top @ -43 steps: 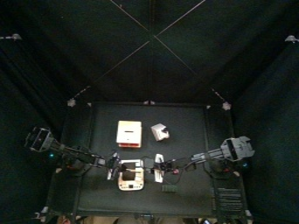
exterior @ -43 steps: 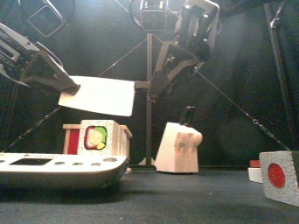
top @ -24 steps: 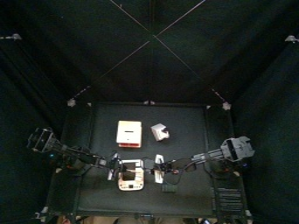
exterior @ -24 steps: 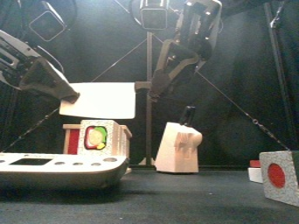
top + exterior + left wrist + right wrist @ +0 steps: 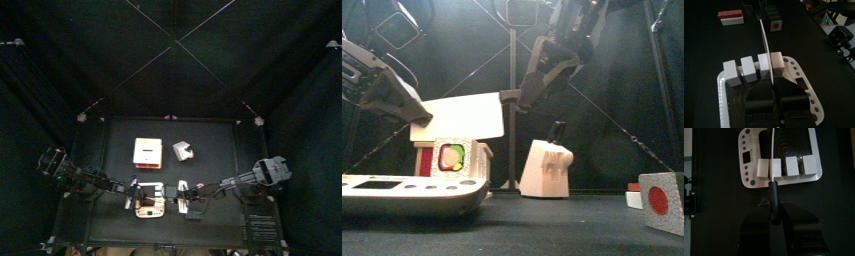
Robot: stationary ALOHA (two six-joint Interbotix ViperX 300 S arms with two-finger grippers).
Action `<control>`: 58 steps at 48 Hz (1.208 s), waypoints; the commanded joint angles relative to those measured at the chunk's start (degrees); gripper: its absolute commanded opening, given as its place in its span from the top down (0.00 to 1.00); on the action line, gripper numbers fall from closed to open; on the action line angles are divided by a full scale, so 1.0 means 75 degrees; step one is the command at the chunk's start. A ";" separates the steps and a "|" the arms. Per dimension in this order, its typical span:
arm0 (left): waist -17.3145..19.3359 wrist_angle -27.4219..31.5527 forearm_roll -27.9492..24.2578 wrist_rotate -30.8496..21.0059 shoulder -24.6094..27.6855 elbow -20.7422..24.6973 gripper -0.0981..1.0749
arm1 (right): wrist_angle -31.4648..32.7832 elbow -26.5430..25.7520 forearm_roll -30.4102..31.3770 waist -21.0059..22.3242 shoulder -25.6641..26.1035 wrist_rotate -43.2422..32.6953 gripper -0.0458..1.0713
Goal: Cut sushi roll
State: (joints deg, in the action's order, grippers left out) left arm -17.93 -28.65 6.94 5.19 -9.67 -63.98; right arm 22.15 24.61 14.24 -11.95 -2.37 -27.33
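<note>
Since the earlier frames the knife point(image 5: 460, 116) has dropped lower and shifted a bit, and the left arm has sunk with it.

Top view: both arms meet over the white toy stove point(image 5: 147, 207) at the table's front. The box point(image 5: 147, 150) and knife block point(image 5: 183, 150) sit well beyond the grippers.

Front view: the wide white blade hangs flat-on above the stove. Its black handle is on the right arm's side and the left arm's tip is at the blade's other end. A red-and-white cube point(image 5: 660, 201) sits far off to the right.

Left wrist view: the left gripper point(image 5: 774, 89) is low over the stove, and its jaws pinch the end of the blade. The sushi roll point(image 5: 747, 70) lies just ahead of it, with the blade edge-on across it.

Right wrist view: the right gripper point(image 5: 773, 208) is clamped on the knife handle. The blade is just above the roll, over a gap between pieces, straight ahead of the jaws.
</note>
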 commanded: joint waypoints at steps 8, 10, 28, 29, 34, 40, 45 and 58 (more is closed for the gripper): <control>-0.0152 0.0023 -0.0023 0.0000 0.0023 0.0105 0.72 | -0.0070 -0.0082 0.0012 0.0012 0.0188 0.0012 0.65; -0.0164 0.0023 -0.0023 0.0000 0.0012 0.0094 0.72 | -0.0070 -0.0082 0.0012 0.0000 0.0176 0.0012 0.65; -0.0187 0.0035 -0.0023 0.0000 0.0023 0.0082 0.72 | -0.0094 -0.0082 0.0012 -0.0023 0.0082 0.0000 0.65; -0.0187 0.0035 -0.0023 0.0000 0.0023 0.0082 0.72 | -0.0094 -0.0082 0.0012 -0.0023 0.0082 0.0000 0.65; -0.0211 0.0023 -0.0023 0.0000 0.0023 0.0082 0.72 | -0.0094 -0.0070 0.0012 -0.0023 0.0082 0.0000 0.65; -0.0211 0.0023 -0.0023 0.0000 0.0023 0.0082 0.72 | -0.0094 -0.0070 0.0012 -0.0035 0.0070 0.0000 0.65; -0.0211 0.0035 -0.0023 0.0000 0.0023 0.0070 0.72 | -0.0117 -0.0070 -0.0012 -0.0023 0.0059 0.0000 0.65; -0.0223 0.0035 -0.0012 0.0000 0.0023 0.0070 0.72 | -0.0141 -0.0047 -0.0152 -0.0023 0.0023 0.0012 0.65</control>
State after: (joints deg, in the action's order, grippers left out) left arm -18.90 -28.21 7.03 5.10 -9.32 -63.98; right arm 21.36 24.70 13.18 -12.30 -3.25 -27.42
